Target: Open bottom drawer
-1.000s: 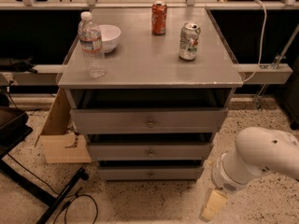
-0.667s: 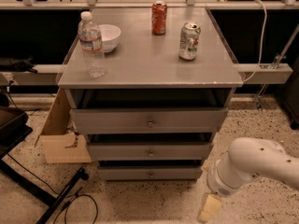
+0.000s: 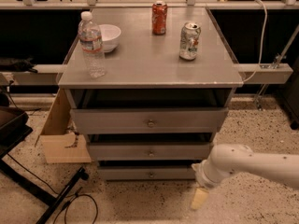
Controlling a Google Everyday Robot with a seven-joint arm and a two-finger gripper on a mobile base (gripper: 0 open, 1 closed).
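Note:
The bottom drawer (image 3: 126, 173) is the lowest of three grey drawers in the cabinet, with a small round metal knob (image 3: 151, 174) at its centre. Its front sits flush and looks closed. My gripper (image 3: 200, 199) hangs from the white arm (image 3: 243, 164) that comes in from the right. It is low over the floor, just in front of and below the drawer's right end, to the right of the knob. It touches nothing that I can see.
On the cabinet top (image 3: 140, 64) stand a water bottle (image 3: 91, 43), a white bowl (image 3: 108, 35), a red can (image 3: 159, 17) and a silver-green can (image 3: 189, 41). A cardboard box (image 3: 60, 134) leans at the cabinet's left. A black stand and cable (image 3: 56, 195) lie on the floor at left.
The arm and gripper have moved left, closer to the right end of the bottom drawer. The drawers have not moved.

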